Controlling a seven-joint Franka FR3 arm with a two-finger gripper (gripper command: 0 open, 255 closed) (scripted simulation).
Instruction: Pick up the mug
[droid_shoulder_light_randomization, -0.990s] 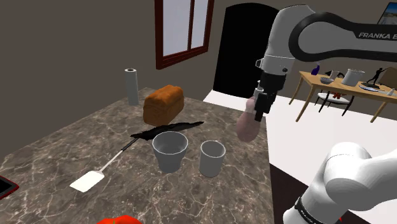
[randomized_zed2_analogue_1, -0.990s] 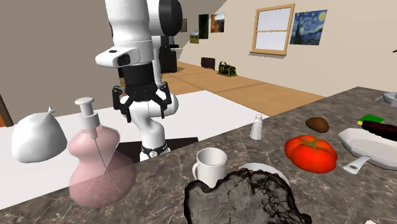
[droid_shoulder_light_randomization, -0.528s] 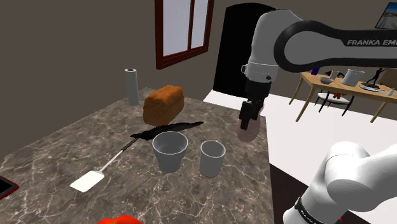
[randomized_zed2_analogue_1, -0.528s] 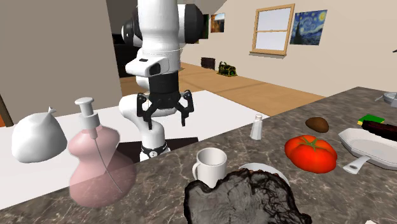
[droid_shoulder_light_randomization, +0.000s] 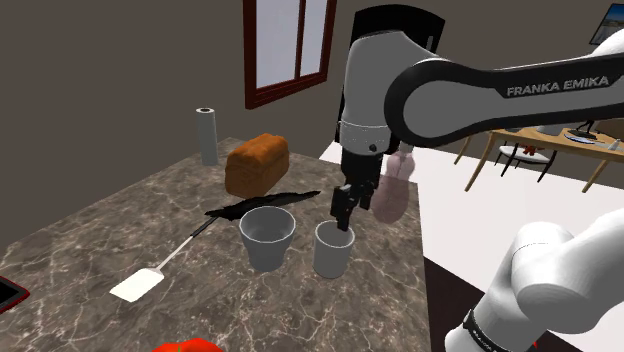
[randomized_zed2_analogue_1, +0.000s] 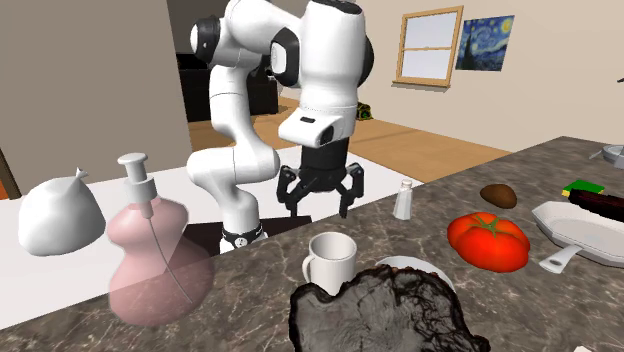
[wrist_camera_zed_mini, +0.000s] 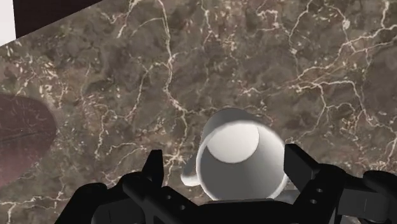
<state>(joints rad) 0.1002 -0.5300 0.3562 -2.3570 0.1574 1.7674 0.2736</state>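
Now: gripper (droid_shoulder_light_randomization: 343, 218) hangs just above the mug (droid_shoulder_light_randomization: 334, 250), fingers spread wide, holding nothing. The mug stands upright on the counter (droid_shoulder_light_randomization: 100, 250), just beside a grey cup (droid_shoulder_light_randomization: 267, 238). We judge the best move is to descend straight, straddle the rim, keep the fingers clear of the handle (wrist_camera_zed_mini: 191, 177), then close. The mug looks empty, and so does the cup as far as we can see.

Shoulder view: the tomato (droid_shoulder_light_randomization: 186, 346) is cut off at the bottom edge. A red-rimmed item (droid_shoulder_light_randomization: 8, 293) is cut off at the left edge, identity unclear. The arm (droid_shoulder_light_randomization: 440, 90) covers part of the pink bottle (droid_shoulder_light_randomization: 392, 195) by the bench (droid_shoulder_light_randomization: 100, 240)'s right edge. Wrist view: the gripper (wrist_camera_zed_mini: 226, 162) body hides the mug (wrist_camera_zed_mini: 238, 153)'s lower part.
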